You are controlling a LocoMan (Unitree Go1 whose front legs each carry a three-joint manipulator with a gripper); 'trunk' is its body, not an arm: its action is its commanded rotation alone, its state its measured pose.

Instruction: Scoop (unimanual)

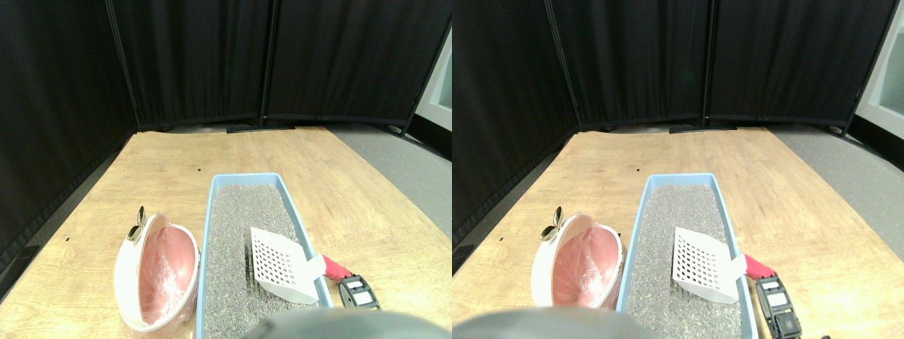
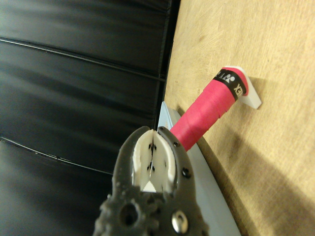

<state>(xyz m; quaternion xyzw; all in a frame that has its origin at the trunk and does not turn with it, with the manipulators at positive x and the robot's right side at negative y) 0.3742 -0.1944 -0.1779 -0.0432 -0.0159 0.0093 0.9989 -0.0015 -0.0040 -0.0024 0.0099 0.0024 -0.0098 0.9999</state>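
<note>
Stereo pair view looks down on a pale wooden bench backed by black curtain panels. A light blue litter tray lies lengthwise on the bench, filled with grey granular litter. A white slotted scoop sits in the near right part of the tray, its perforated blade resting on the litter and tilted, its neck passing over the tray's right rim. The scoop's handle is wrapped in pink-red tape and points out to the lower right, beyond the tray.

Just left of the tray, touching or nearly touching its wall, stands a white oval bin lined with a pink plastic bag; a small metal clip sits on its far rim.

The right hand reaches in from the lower right, a dark block with white patches, just beside the outer end of the taped handle. Whether it touches the handle cannot be told from this view.

In the wrist view the hand shows its dark jaw frames with white pads pressed together, a thin seam between them, so it is clenched with nothing between the pads. The pink-red handle lies beyond the jaw tips, not gripped, with a black band near its end and the white handle tip showing against the wood.
</note>
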